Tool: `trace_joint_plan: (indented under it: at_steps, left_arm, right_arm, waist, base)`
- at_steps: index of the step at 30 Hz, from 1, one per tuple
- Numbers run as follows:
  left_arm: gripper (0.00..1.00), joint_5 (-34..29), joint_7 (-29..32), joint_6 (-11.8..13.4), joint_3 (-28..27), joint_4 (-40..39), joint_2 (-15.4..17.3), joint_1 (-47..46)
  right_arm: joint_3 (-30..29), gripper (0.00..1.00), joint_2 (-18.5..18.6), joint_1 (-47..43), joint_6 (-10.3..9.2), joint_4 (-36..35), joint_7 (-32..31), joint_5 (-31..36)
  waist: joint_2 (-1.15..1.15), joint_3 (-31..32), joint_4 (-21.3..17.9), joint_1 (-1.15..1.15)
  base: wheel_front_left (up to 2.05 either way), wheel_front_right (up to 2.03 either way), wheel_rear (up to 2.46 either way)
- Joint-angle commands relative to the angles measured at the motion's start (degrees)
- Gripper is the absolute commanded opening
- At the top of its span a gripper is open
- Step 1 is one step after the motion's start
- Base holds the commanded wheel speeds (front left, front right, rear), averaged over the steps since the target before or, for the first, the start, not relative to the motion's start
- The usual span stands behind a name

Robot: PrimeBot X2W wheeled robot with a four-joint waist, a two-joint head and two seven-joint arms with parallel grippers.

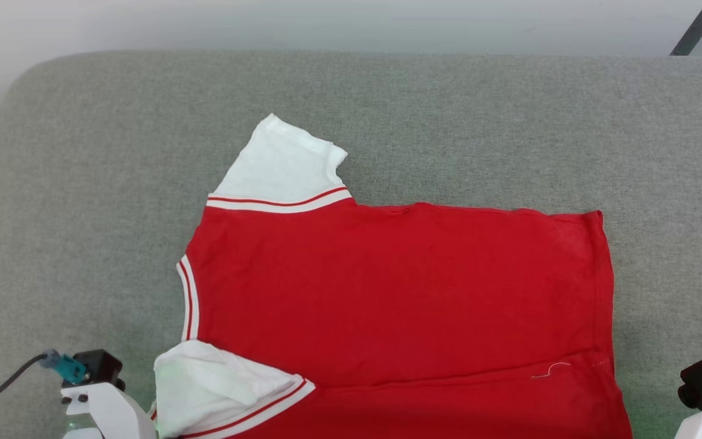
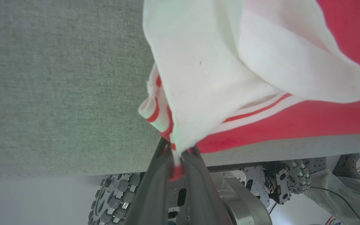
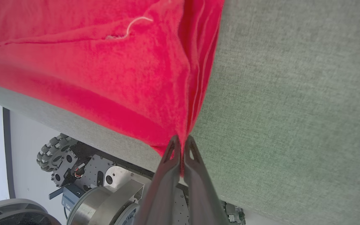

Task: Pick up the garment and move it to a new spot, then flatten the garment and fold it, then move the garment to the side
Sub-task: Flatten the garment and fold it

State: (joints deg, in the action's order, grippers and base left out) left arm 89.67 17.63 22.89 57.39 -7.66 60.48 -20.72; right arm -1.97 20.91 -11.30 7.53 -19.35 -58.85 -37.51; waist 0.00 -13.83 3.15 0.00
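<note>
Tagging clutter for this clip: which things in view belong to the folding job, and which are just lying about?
Job: garment, red with white sleeves; left fingers, shut on its striped trim; right fingers, shut on its hem corner.
Just there: grey padded table under it; robot's wheeled base below the table edge; dark bar, far right.

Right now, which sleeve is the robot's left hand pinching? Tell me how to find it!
On the big grey cushion lies the red garment, spread out sideways. At its near-left corner, by the cushion's front edge, is a crumpled white sleeve, pinched by the left gripper. Unlike the far sleeve, which lies flat, this one is bunched up.
</note>
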Motion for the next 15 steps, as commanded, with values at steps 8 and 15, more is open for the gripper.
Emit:
trace_joint_plan:
  at_steps: [8, 15]
  left_arm:
    - [1.0, -1.3, -0.4, -1.3, 0.5, 2.6, -1.4, 0.1]
    - [1.0, -2.0, -1.0, -0.3, -0.3, 1.2, 0.8, -0.3]
  right_arm:
    - [-0.2, 1.0, -1.1, 0.3, -0.07, 0.4, 0.4, 0.8]
    - [-1.9, 1.0, -1.9, 0.7, -0.07, -2.0, 0.7, 0.8]
  waist:
    - [0.0, 0.3, -0.3, 0.0]
    - [0.0, 0.7, -0.5, 0.0]
  base:
    - [0.0, 0.0, 0.0]
    - [0.0, 0.0, 0.0]
